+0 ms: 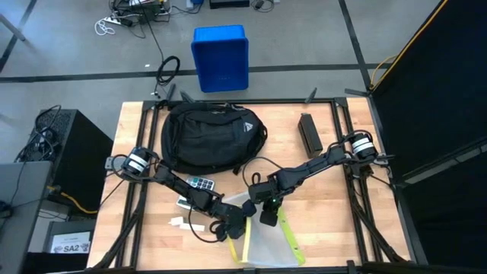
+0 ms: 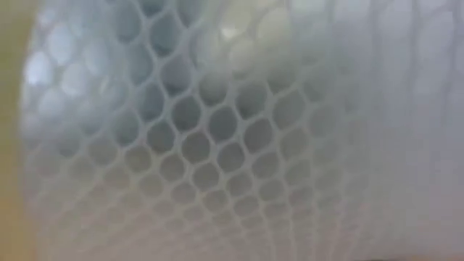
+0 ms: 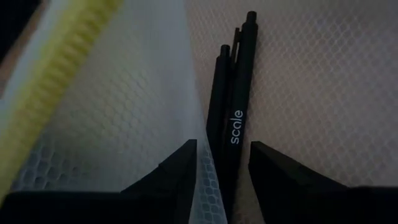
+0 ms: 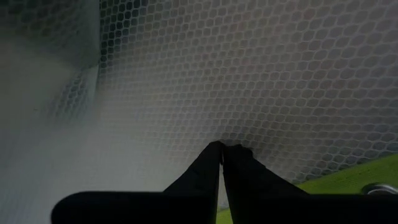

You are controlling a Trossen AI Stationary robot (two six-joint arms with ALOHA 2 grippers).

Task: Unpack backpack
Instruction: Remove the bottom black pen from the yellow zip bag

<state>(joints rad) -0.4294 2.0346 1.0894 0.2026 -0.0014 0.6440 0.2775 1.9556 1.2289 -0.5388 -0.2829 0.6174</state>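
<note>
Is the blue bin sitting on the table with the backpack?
No. In the high view the blue bin stands on the floor beyond the table's far edge, while the backpack lies on the table.

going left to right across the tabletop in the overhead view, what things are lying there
white stick → calculator → mesh pouch → dark box. The backpack sits farther back, spanning over the calculator, so I leave it unordered.

The backpack (image 1: 211, 137) is seen only in the high view: large, black, of soft fabric and rounded shape, laid flat at the far middle of the desk (image 1: 327, 228). A small pale triangular logo is shown near its right side, with straps trailing at its near edge.
</note>
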